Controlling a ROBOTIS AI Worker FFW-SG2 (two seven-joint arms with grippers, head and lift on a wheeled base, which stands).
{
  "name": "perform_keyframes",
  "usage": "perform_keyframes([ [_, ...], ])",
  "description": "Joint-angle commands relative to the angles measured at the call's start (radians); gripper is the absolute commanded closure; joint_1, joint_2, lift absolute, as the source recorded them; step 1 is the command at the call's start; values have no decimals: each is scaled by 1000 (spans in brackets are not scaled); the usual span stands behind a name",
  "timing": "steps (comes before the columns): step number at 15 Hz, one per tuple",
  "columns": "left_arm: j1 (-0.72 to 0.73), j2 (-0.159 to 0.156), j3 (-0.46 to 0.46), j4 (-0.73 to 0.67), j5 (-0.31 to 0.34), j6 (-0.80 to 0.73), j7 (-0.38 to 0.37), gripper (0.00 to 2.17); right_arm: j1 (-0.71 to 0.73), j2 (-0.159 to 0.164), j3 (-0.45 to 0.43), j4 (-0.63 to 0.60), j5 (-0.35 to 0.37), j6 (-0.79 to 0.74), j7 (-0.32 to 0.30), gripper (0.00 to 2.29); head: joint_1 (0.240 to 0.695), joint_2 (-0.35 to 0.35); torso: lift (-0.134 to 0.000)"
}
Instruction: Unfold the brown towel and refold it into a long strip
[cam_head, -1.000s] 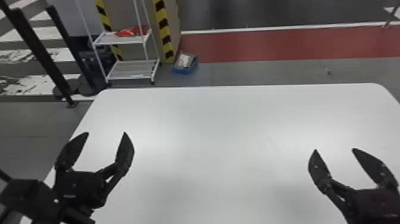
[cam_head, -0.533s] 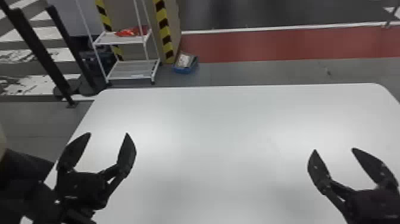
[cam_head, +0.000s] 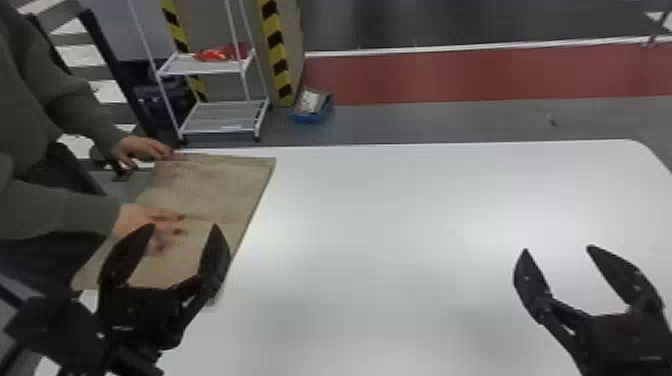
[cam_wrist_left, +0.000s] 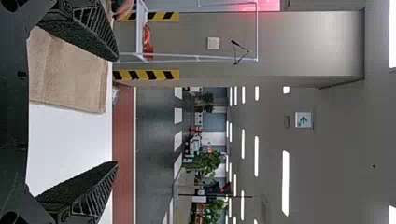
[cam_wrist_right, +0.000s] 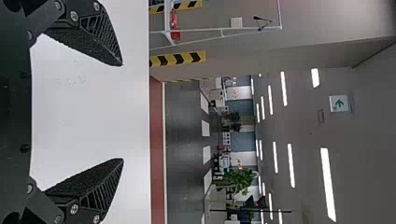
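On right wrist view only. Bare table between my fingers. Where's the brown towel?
Observer: The towel lies flat on the left part of the table, seen from the head.
Operator: Anyone touching it?
Observer: Yes, a person: the far hand is at its far-left corner, the near hand lies on it.
Operator: Left side gripping it?
Observer: No, the left gripper stands open, with nothing pinched between its fingers.
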Motion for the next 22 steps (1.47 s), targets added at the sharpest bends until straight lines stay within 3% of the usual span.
perform_keyframes([
  [1,-9,0,-1,4,0,7,0,100,-6,0,1,8,0,0,0,167,695,138,-123],
  [22,-16,3,-13,9,-3,20,0,100,14,-2,-6,5,-12,0,1,167,695,130,-123],
])
